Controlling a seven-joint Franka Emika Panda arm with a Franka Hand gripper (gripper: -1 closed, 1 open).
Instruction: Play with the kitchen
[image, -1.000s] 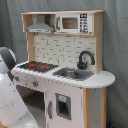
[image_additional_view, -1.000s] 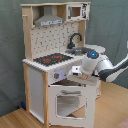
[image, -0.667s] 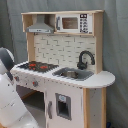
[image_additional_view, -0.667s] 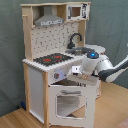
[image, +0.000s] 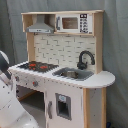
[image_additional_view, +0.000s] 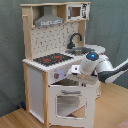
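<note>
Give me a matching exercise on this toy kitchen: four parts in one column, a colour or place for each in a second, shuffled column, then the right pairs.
Parts:
1. Faucet
2. Stovetop
3. Hood
4. Microwave

Descriptions:
A. Grey, directly above the stovetop
B. Black, curved, behind the sink
C. On the top shelf, beside the hood
D. Black with red rings, next to the sink

Pairs: 1-B, 2-D, 3-A, 4-C
</note>
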